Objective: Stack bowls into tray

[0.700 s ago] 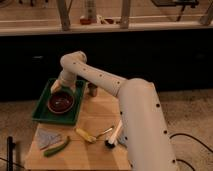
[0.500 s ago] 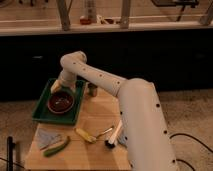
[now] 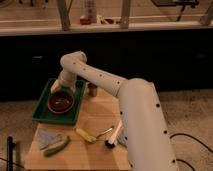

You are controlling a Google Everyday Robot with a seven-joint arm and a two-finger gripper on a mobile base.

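A dark red-brown bowl (image 3: 61, 103) sits in the green tray (image 3: 44, 115) at the left rear of the wooden table. My white arm reaches from the lower right over the table to the tray. My gripper (image 3: 57, 88) is at the tray's far side, just above and behind the bowl's rim. I see only this one bowl.
On the wooden table (image 3: 95, 120) lie a grey cloth (image 3: 47, 138), a green pod-shaped item (image 3: 56, 147), a yellow corn-like item (image 3: 85, 134), a utensil (image 3: 104, 132) and a white brush (image 3: 114, 136). A small metal cup (image 3: 92, 90) stands right of the tray.
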